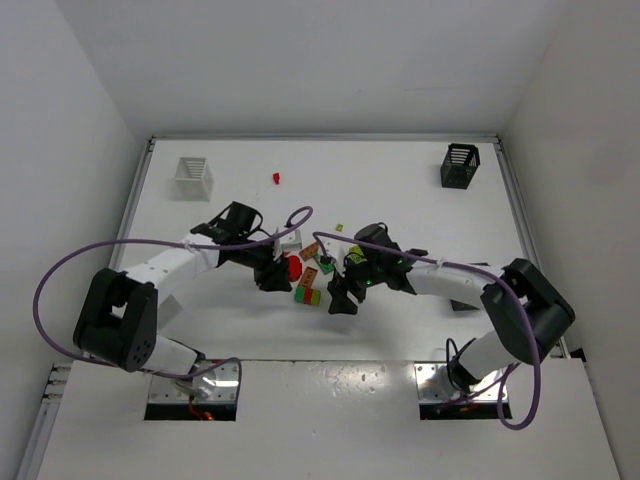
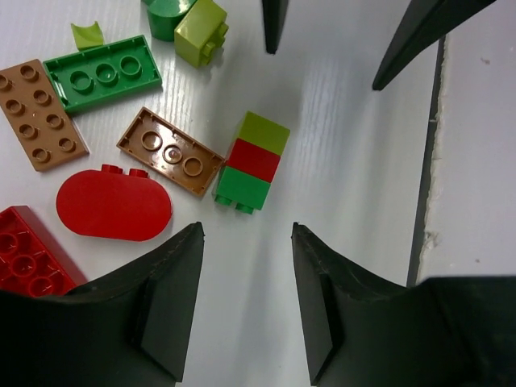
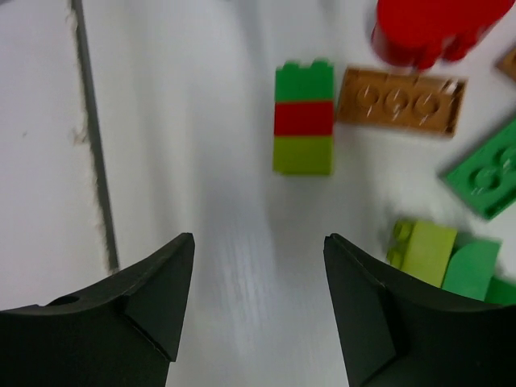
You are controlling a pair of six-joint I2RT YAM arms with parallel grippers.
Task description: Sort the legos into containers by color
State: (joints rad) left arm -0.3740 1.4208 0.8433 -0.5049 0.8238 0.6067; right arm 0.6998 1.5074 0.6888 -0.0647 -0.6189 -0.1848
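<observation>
White walls close in a white counter (image 1: 420, 215). From above we see the left arm (image 1: 170, 262) and the right arm (image 1: 465, 282) reaching low and inward from their bases. Their wrists nearly meet over the middle of the counter, and a purple cable (image 1: 60, 275) loops off each. The left fingers (image 2: 169, 306) and the right fingers (image 3: 367, 314) face each other across the legos (image 1: 310, 278), which lie clumped between them.

Only the overhead view shows the containers. A white basket (image 1: 194, 177) stands far beyond the left fingers and a black basket (image 1: 459, 166) far beyond the right fingers, both well apart from the clump. A lone red brick (image 1: 276, 177) sits near the white basket.

The wrist views give us what the overhead cannot. Both pairs of fingers are spread and released, with only bare counter between them. Just ahead of both lies a three-brick stack (image 2: 254, 161) on its side. Its green end is nearest the left fingers and its yellow-green end nearest the right, and it touches neither. Beside it lie a brown plate (image 2: 171, 151), a red oval piece (image 2: 113, 203), a green plate (image 2: 102, 72) and a yellow-green brick (image 2: 201, 31). The left wrist view also catches the tips of the right fingers entering from the top. The right wrist view is slightly blurred.
</observation>
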